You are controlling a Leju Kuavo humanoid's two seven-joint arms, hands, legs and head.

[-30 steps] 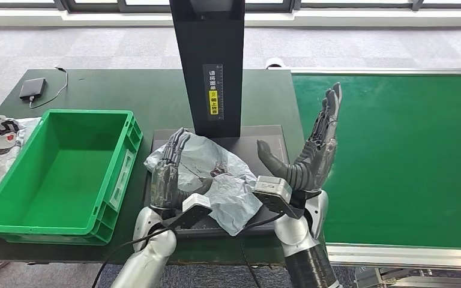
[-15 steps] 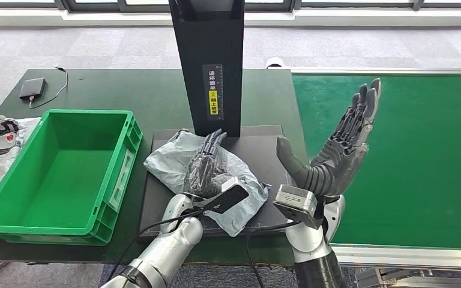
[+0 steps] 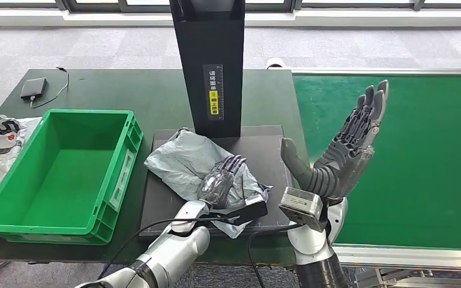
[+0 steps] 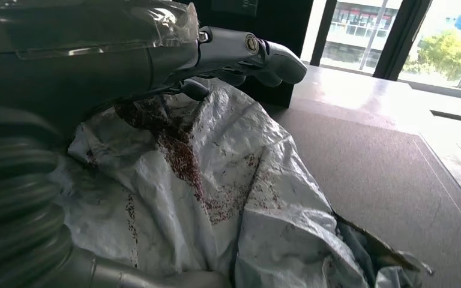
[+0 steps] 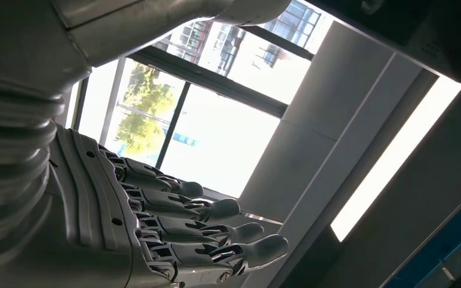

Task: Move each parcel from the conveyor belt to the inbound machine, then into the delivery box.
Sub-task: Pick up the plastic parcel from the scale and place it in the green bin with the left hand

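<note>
The grey parcel, a crumpled plastic mailing bag, lies on the dark platform of the inbound machine, just in front of the black upright column. In the head view the parcel is close to the centre, a little toward 7 o'clock.

The left robot hand rests flat on the parcel at its 5 o'clock part, palm down and fingers stretched out. It presses on the bag and does not close around it, so the fingers are apart and hold nothing. In the left wrist view the grey thumb reaches over the wrinkled bag, which shows dark reddish speckles on its surface.

The right robot hand is raised in the air at 3 o'clock of the parcel, well apart from it. Its fingers point upward and are spread, the thumb stands out to the side, and it holds nothing. Behind it lies the green conveyor belt. In the right wrist view the straight fingers show against bright windows.

At 9 o'clock of the parcel stands the green delivery box on the dark green surface. A small black device with a cable lies at the far left corner of the surface.
</note>
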